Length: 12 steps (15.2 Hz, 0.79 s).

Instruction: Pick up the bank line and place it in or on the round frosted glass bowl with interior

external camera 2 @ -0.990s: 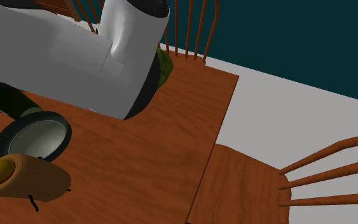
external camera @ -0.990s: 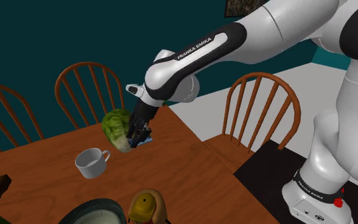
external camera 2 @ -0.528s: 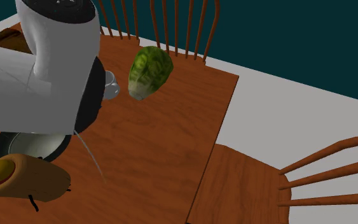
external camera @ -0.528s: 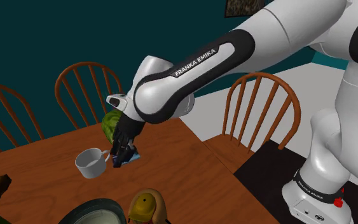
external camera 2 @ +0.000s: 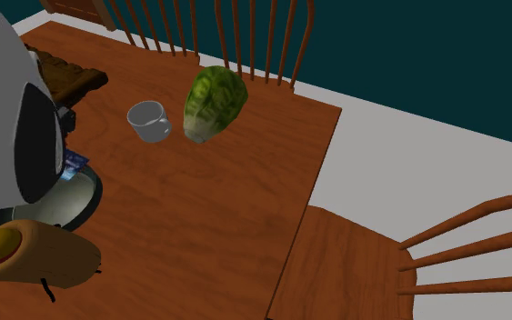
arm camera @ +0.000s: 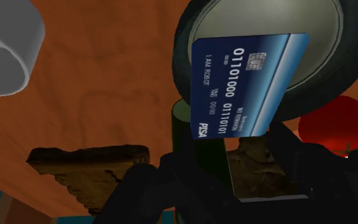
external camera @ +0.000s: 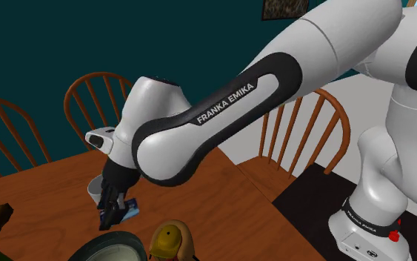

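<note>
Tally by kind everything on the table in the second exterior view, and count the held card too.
Cup: 1
Green leafy head: 1
Round bowl: 1
Blue card: 1
Brown lump with a yellow disc: 1
Dark rough slab: 1
Total: 6

Home dining room: wooden table (external camera 2: 226, 218), spindle-back chairs (external camera 2: 336, 264), teal wall (external camera: 51, 37).
</note>
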### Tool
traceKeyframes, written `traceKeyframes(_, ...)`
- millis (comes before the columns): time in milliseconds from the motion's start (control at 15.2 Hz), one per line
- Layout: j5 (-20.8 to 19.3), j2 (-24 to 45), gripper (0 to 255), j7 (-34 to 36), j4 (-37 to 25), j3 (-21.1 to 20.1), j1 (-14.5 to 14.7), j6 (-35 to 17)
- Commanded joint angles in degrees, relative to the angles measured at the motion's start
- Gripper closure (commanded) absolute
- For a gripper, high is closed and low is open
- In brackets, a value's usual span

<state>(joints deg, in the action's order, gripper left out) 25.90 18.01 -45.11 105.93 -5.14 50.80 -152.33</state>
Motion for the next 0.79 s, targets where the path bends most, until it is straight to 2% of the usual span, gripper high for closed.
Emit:
traceKeyframes(0,-2.38,2.25,255,4.04,-2.60,0.32,2.54,-0.55)
traceKeyframes(330,-8.26,8.06,255,13.90,-11.30,2.17,9.19,0.63)
traceKeyframes(726,-7.04,10.18,255,12.28,-9.82,1.48,8.86,-2.90)
